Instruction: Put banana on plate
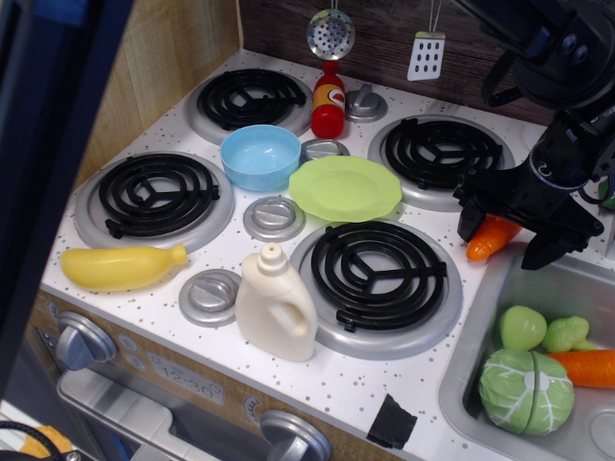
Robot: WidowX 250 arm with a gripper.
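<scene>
The yellow banana (120, 267) lies on the white stovetop at the front left, below the front-left burner (154, 197). The light green plate (346, 187) sits in the middle of the stovetop, between the burners. My black gripper (506, 242) hangs at the right edge of the stove, far from the banana and to the right of the plate. Its jaws are open, and an orange carrot (490, 238) lies just under and between them. Nothing is held.
A light blue bowl (259, 156) sits left of the plate. A white bottle (276, 303) stands at the front centre, a red bottle (329, 101) at the back. The sink (480, 375) at the right holds toy vegetables. Silver knobs (274, 216) dot the stovetop.
</scene>
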